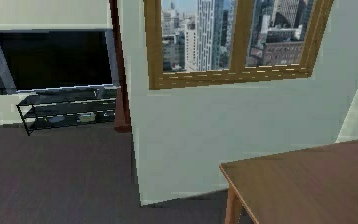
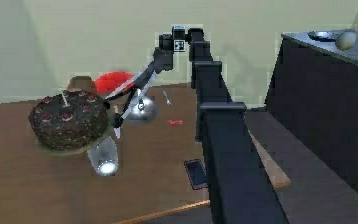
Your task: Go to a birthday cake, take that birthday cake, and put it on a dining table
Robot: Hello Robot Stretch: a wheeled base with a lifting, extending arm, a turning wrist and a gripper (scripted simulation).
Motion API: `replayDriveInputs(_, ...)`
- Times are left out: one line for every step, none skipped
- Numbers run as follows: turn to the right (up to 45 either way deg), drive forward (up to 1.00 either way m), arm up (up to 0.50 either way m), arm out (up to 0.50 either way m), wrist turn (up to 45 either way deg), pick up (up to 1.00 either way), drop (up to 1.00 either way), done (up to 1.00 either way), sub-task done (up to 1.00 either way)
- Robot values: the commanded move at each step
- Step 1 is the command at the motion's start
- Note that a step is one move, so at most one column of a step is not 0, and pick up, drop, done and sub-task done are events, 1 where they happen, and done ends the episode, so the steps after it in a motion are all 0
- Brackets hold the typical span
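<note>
Reaching out over a wooden counter [image 2: 27, 190], the arm [image 2: 222, 125] ends in the gripper [image 2: 115, 102], whose fingers slant down to the right edge of the birthday cake [image 2: 65, 120], dark with a candle on top. Whether the gripper grasps the cake, or the cake rests on the counter, cannot be told. A silvery thing [image 2: 139, 108] and a red thing [image 2: 114, 80] lie close behind.
</note>
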Motion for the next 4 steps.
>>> replayDriveInputs(0.0,0.00,0.00,0.00,45.0,0.00,0.00,0.00,0.00)
replayDriveInputs(0.0,0.00,0.00,0.00,9.0,0.00,0.00,0.00,0.00)
replayDriveInputs(0.0,0.00,-0.02,0.00,0.0,0.00,0.00,0.00,0.00)
replayDriveInputs(0.0,0.00,-0.32,0.00,0.0,0.00,0.00,0.00,0.00)
